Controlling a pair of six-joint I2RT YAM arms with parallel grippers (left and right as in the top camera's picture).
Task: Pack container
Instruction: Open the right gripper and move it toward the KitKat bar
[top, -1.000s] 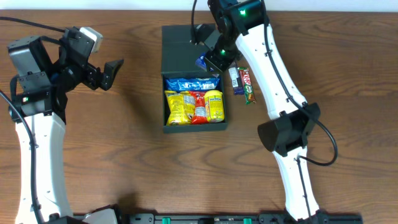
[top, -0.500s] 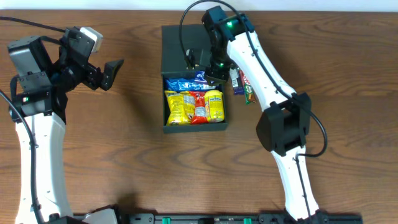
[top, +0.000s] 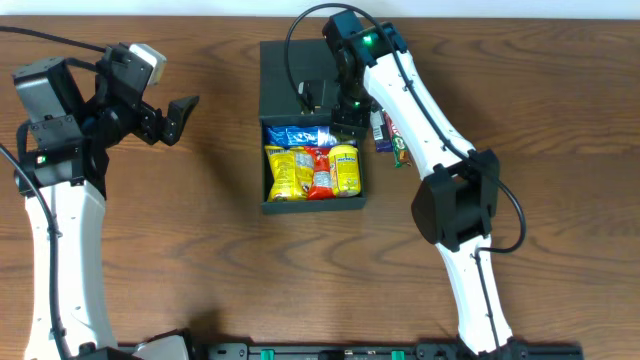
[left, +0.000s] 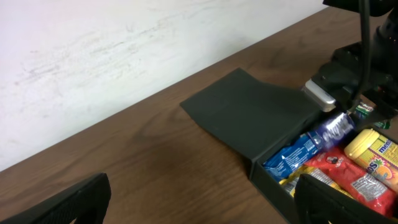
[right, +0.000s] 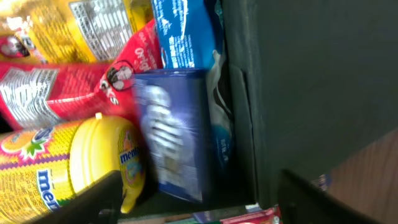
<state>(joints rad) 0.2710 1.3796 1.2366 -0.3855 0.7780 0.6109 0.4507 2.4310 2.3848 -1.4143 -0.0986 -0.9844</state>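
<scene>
**Item: dark teal-black matte cardboard container (top: 313, 207), roughly square, with hinged flat lid.** It is placed at the far middle of the wooden table (top: 220, 260), and its lid is laid open flat on its far side.

**Contents.** A blue foil bag (top: 300, 135) is lodged along the container's far wall. A yellow crisp bag (top: 285, 172), a red packet (top: 320, 175) and a yellow plastic sweet bottle (top: 345, 170) are ranged across its near part.

**Right gripper (top: 342, 112).** It is held over the container's far right corner with the fingers spread. A small dark-blue packet (right: 177, 134) is seen blurred between them and appears unclamped.

**Left gripper (top: 165, 95).** It is parked well to the container's left, wide open and empty.

**Outside.** Two wrapped chocolate bars (top: 392, 135) are left just right of the container.

**Handling note.** The step is judged to be a drop into that corner. The fingers are best lifted straight up, clear of the wall, so that the packet is not dragged out.
</scene>
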